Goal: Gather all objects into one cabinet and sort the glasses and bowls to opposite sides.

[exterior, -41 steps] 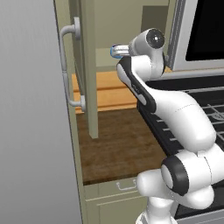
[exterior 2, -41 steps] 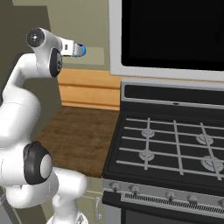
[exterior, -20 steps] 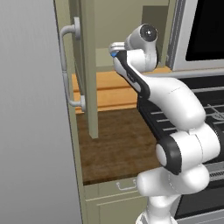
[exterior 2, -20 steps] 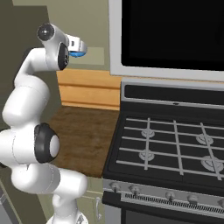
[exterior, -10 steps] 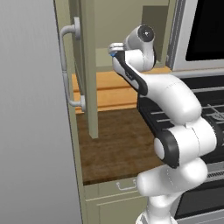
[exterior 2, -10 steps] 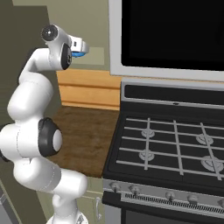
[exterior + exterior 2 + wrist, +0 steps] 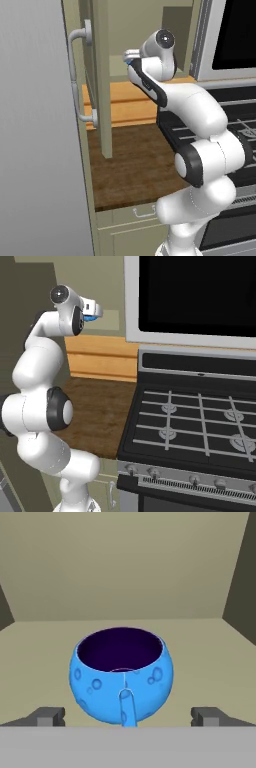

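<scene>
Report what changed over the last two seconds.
The arm reached farther forward and its wrist swung left, carrying the gripper deeper toward the cabinet. The jaws stayed wide open around the blue mug, which sits upright on the shelf. Stove and counter unchanged.

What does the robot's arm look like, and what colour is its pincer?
The arm is made of fat, rounded, glossy white segments with dark grey discs at the joints. Its pincer ends in two small, blocky dark grey fingertips. No cables show.
</scene>
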You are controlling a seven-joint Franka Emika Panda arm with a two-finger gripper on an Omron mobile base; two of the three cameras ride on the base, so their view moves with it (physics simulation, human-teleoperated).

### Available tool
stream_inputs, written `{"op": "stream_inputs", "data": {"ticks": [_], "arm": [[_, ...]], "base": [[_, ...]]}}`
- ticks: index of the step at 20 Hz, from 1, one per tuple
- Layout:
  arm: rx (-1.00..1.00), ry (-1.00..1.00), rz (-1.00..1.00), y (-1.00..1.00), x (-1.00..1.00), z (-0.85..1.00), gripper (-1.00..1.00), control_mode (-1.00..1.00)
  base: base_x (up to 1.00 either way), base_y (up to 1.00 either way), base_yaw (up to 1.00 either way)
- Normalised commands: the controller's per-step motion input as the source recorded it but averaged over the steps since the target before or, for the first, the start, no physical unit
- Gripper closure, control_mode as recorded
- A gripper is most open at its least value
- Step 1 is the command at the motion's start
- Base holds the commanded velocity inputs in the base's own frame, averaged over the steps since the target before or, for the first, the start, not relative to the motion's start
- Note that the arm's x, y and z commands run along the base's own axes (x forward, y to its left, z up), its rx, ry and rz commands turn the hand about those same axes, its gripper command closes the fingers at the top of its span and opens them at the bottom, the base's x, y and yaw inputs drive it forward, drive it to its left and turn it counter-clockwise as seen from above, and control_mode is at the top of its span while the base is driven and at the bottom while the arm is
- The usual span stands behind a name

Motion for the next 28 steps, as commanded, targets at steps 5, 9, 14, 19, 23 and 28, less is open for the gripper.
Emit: {"op": "stream_inputs", "data": {"ticks": [5, 9, 14, 19, 23, 28], "arm": [[0.00, 0.00, 0.00, 0.00, 0.07, -0.10, -1.00, -1.00], [0.00, 0.00, 0.00, 0.00, 0.08, -0.06, -1.00, -1.00], [0.00, 0.01, 0.00, 0.00, 0.09, -0.03, -1.00, -1.00], [0.00, 0.00, 0.00, 0.00, 0.07, -0.04, 1.00, -1.00], [0.00, 0.00, 0.00, 0.00, 0.02, -0.05, 1.00, -1.00], [0.00, 0.00, 0.00, 0.00, 0.00, 0.00, 1.00, -1.00]], "base": [[0.00, 0.00, 0.00], [0.00, 0.00, 0.00], [0.00, 0.00, 0.00], [0.00, 0.00, 0.00], [0.00, 0.00, 0.00], [0.00, 0.00, 0.00]]}}
